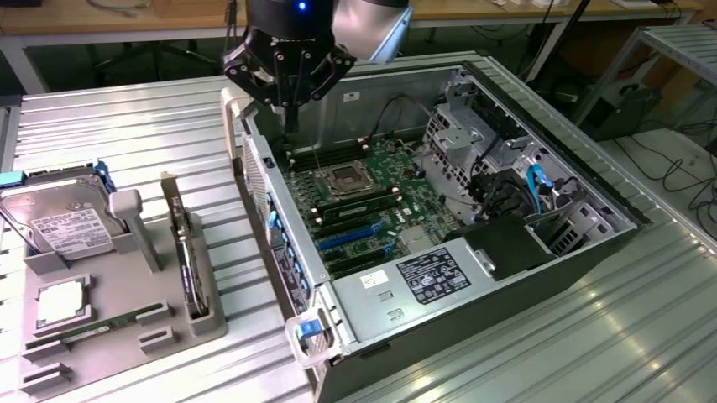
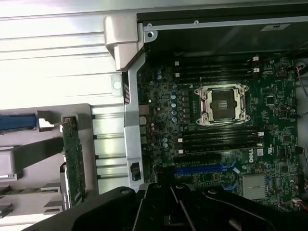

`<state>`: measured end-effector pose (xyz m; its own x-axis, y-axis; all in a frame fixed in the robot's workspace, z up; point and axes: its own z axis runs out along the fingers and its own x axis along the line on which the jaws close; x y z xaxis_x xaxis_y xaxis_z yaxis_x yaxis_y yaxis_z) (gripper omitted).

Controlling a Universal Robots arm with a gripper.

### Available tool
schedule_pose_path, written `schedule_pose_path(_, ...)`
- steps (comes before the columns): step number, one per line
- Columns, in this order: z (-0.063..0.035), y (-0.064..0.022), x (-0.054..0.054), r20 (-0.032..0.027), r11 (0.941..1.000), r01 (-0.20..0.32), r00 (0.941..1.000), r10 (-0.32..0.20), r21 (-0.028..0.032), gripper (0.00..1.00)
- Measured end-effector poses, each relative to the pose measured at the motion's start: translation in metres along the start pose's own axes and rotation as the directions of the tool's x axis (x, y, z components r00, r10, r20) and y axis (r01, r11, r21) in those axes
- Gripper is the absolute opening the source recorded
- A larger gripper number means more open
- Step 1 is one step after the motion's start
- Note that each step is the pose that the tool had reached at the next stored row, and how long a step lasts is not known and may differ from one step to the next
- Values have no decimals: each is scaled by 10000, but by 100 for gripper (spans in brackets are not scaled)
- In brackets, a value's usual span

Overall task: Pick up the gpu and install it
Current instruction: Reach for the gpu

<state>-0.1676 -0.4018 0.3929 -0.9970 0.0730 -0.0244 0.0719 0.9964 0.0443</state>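
While the gpu (image 1: 185, 252) stands on edge in its grey holder (image 1: 157, 290) on the surface (image 1: 134, 126), at the exterior view's left of the open case (image 1: 381, 80), the pincer (image 1: 289, 105) hangs over a corner of that case, well apart from the card, its tips seemingly pressed together on nothing. From the wrist, the gpu (image 2: 74, 163) shows as a thin green edge beside the case wall, and the blue slots (image 2: 202, 169) lie bare. I judge the pick not yet begun; done well, it needs the pincer square across that thin edge and a straight lift.
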Motion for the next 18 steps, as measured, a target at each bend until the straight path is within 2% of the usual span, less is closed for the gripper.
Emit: schedule_pose_path(18,-1,-38,140,-2,10000,41,10000,-41,-2,11)
